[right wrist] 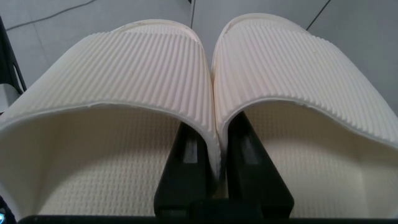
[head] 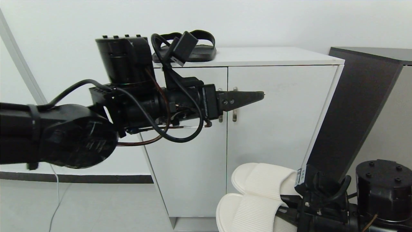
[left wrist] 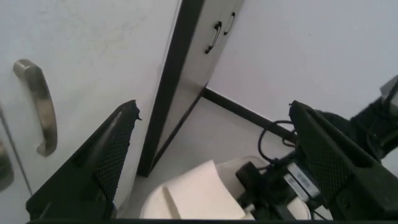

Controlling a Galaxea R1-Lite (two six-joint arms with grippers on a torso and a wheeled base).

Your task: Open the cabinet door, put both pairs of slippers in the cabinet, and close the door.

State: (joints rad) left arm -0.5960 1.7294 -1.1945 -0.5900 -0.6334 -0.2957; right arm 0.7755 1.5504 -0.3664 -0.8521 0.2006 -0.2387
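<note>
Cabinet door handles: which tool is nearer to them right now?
Left. The left tool hangs open at handle height, right by the handles. The right tool sits low, below and to the right of them, shut on the white slippers.

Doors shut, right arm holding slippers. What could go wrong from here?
The open left gripper sits by two close-set handles; it could hook the wrong one.
The right gripper pinches only the white slippers' inner strap edges; one may slip.
They hang before the right door, likely in its swing.
</note>
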